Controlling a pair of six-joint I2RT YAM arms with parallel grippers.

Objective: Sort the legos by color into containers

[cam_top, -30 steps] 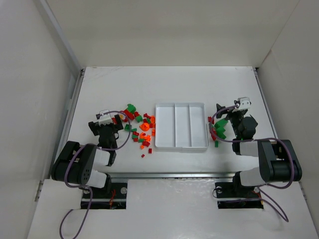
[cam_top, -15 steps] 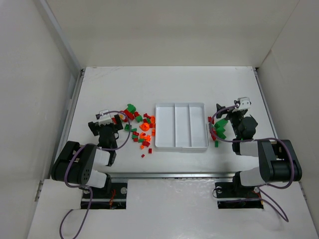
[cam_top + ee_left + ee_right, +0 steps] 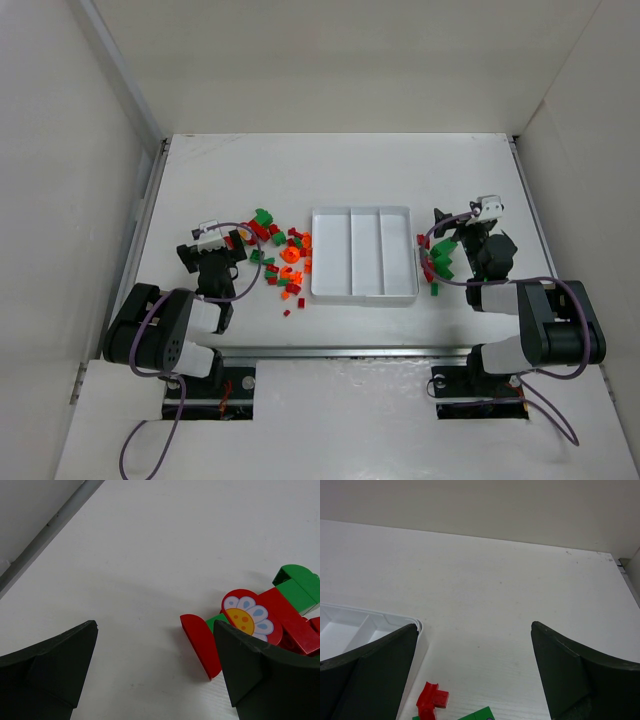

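Both end effectors are released, jaws spread wide, holding nothing. The left end effector (image 3: 155,680) hovers at the 9 o'clock edge of the main pile of legos (image 3: 282,255). The right end effector (image 3: 472,680) hangs over a smaller cluster (image 3: 437,260) at 3 o'clock of the tray (image 3: 364,298), whose three containers look bare. The bricks lie packed together, so a wide pinch could catch two colours or scatter neighbours. On the right, a finger might nudge the tray wall.

I work in a robotics lab test cell: plain white panels (image 3: 60,200) box in my white tabletop (image 3: 330,170), my two arms (image 3: 160,330) are bolted beside a metal rail (image 3: 330,352) at its near edge, cables (image 3: 125,455) trailing.
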